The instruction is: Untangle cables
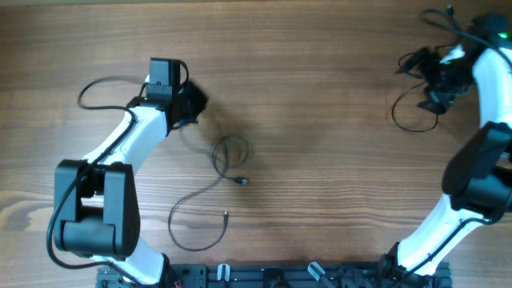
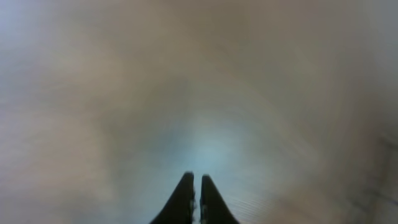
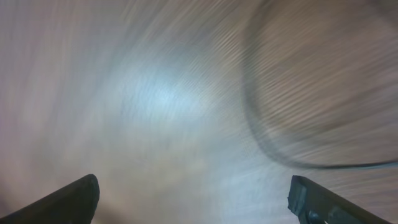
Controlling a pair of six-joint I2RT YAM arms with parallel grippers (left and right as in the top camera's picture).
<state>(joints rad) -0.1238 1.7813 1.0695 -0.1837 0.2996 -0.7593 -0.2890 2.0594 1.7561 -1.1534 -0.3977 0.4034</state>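
Observation:
One thin black cable (image 1: pixel 216 157) lies left of the table's middle. It forms a small loop, with a plug (image 1: pixel 242 182) just below, and trails down to a wider curve (image 1: pixel 178 210). My left gripper (image 1: pixel 192 106) sits up-left of that loop. In the left wrist view it (image 2: pixel 194 180) is shut, with nothing seen between the fingertips over blurred wood. The second cable (image 1: pixel 394 116) loops at the far right, just below my right gripper (image 1: pixel 436 86). In the right wrist view that gripper (image 3: pixel 193 183) stands wide open and empty, with the cable (image 3: pixel 261 134) blurred ahead on the right.
A thicker black wire (image 1: pixel 84 94) belonging to the left arm arcs over the table at far left. The arms' base rail (image 1: pixel 280 276) runs along the front edge. The right arm (image 1: pixel 472 184) stands along the right side.

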